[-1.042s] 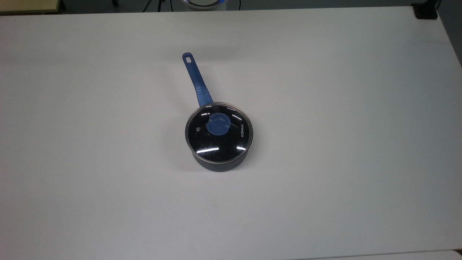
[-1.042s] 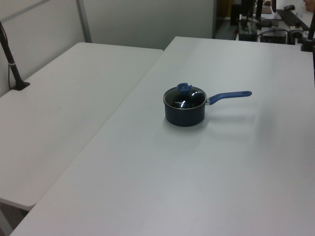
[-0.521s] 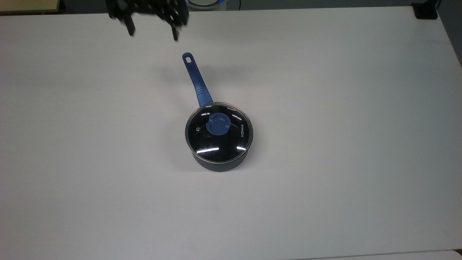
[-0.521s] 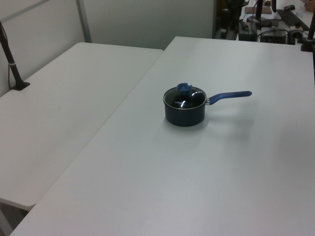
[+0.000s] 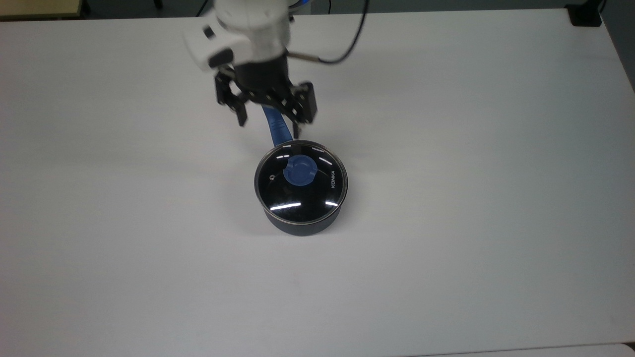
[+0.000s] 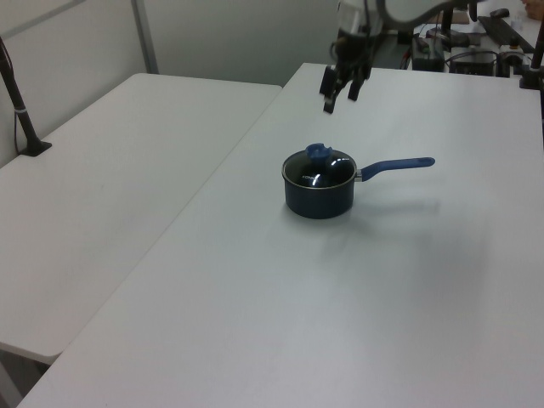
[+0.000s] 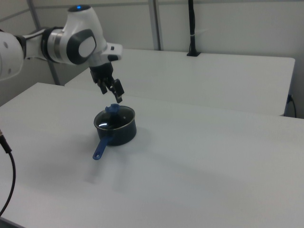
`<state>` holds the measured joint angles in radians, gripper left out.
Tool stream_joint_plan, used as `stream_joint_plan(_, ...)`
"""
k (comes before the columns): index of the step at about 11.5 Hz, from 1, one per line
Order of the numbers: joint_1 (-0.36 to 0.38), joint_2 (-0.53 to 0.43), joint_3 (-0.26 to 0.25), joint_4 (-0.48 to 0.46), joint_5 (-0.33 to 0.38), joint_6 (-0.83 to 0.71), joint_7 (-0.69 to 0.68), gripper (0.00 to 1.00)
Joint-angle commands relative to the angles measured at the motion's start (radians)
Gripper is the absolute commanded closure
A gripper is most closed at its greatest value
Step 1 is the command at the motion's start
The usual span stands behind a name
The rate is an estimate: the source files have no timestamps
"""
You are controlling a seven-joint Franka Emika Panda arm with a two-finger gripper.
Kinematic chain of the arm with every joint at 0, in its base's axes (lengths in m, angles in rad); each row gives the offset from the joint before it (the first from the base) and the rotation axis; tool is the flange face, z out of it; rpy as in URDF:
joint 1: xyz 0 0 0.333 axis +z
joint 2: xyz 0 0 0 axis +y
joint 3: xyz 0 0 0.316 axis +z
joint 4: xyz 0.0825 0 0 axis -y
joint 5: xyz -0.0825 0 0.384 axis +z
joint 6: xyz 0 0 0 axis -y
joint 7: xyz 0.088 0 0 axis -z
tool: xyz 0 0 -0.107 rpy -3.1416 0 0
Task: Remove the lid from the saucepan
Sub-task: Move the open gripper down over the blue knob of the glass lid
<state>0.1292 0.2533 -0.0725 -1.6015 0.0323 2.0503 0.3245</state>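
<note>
The saucepan [image 5: 300,224] stands mid-table, dark grey-blue, its blue handle [image 5: 278,131] pointing toward the top view's upper edge. The glass lid [image 5: 317,193] with a blue knob [image 5: 300,171] rests on it. My gripper [image 5: 269,125] hangs open in the air, its two black fingers [image 5: 241,118] straddling the handle in the top view. In the left view the gripper [image 6: 340,96] hovers well above the lid's knob [image 6: 317,153] and the saucepan [image 6: 318,197]. From the right view the gripper [image 7: 111,93] is just above the knob [image 7: 113,109] of the saucepan [image 7: 118,131], touching nothing.
A second white table [image 6: 110,178] adjoins on the left view's left, with a black clamped post [image 6: 24,119] on it. A black block [image 5: 585,16] sits at the top view's upper right corner. A black cable [image 5: 347,47] trails from the arm.
The arm has swept in from the top view's upper left and come down toward the saucepan; its open gripper now hangs over the handle near the lid. Saucepan and lid have not moved.
</note>
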Motion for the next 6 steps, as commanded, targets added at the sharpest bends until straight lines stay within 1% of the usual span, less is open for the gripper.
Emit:
stream_joint_plan(1, 0.030, 0.075, 0.023, 0.017, -0.029, 0.040, 0.079, 0.00)
stream_joint_plan(2, 0.032, 0.087, 0.029, 0.015, -0.047, 0.068, 0.141, 0.00)
stream_joint_plan(3, 0.032, 0.107, 0.030, 0.017, -0.049, 0.094, 0.212, 0.00)
stream_joint_plan(6, 0.049, 0.139, 0.031, 0.017, -0.060, 0.129, 0.280, 0.00)
